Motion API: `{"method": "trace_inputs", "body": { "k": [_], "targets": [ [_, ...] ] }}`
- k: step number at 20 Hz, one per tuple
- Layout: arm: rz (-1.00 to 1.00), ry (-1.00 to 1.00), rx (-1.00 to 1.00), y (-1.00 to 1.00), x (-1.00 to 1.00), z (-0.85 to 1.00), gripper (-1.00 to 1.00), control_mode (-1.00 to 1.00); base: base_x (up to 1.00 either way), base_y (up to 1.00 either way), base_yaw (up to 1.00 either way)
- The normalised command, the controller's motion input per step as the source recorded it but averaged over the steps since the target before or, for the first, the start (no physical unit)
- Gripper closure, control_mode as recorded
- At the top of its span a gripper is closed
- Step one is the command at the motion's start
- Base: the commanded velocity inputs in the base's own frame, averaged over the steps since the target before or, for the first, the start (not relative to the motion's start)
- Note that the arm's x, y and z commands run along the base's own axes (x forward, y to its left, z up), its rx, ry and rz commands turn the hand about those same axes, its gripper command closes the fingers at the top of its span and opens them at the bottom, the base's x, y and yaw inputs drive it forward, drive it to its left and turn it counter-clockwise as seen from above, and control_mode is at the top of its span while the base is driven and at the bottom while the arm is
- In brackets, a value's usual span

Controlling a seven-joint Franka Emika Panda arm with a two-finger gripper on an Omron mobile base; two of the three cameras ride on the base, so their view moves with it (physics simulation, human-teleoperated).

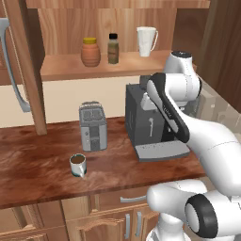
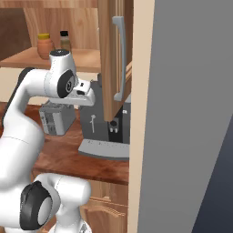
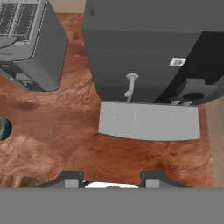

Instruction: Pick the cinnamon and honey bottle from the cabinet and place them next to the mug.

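Left base view: The cabinet (image 1: 117, 28) stood open, its plank shelf carrying three items in a row. The honey bottle (image 1: 90, 52) sat at the left, the cinnamon (image 1: 113, 48) just beside it to the right, apart from it, and a taller white cup (image 1: 146, 41) further right. All three stood upright, set back from the shelf's front edge. Below, on the wooden counter (image 1: 37, 160), the mug (image 1: 78, 164) stood near the front edge, with bare counter on its left and right. A grey toaster (image 1: 92, 126) stood behind the mug, and a dark coffee machine (image 1: 141, 117) stood to the toaster's right. The arm's upper links crossed in front of the coffee machine, reaching up to shelf level.

Right base view: An open cabinet door (image 2: 113, 59) with a grey handle hung just right of the arm's wrist. The honey bottle (image 2: 45, 45) and cinnamon (image 2: 65, 41) showed on the shelf behind the arm. A tall grey panel (image 2: 191, 113) closed off the right side.

Hand view: The gripper (image 3: 112, 178) pointed down at the counter in front of the coffee machine's grey drip tray (image 3: 148, 122). Its two finger tips stood well apart, spread wide, with nothing between them. The toaster (image 3: 26, 39) lay at upper left, and the mug's rim (image 3: 3, 129) showed at the left edge.
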Motion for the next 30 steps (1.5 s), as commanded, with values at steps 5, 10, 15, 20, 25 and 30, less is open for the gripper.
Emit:
{"method": "trace_inputs", "body": {
  "k": [5,10,15,20,25,30],
  "targets": [
    [0.0,-0.02,0.0,0.0,-0.06,0.02,-1.0,-1.0,0.0,0.0,0.0],
    [0.0,-0.09,0.0,0.02,-0.21,0.13,-1.0,-1.0,0.0,0.0,0.0],
    [0.0,-0.09,0.02,0.04,-0.05,0.09,-1.0,-1.0,0.0,0.0,0.0],
    [0.05,-0.03,0.04,0.25,-0.08,0.28,-1.0,-1.0,0.0,0.0,0.0],
    [0.18,0.0,0.06,0.57,-0.49,0.51,-1.0,-1.0,0.0,0.0,0.0],
    [0.28,0.0,0.04,0.65,-0.3,0.72,-1.0,-1.0,0.0,0.0,0.0]
  ]
}}
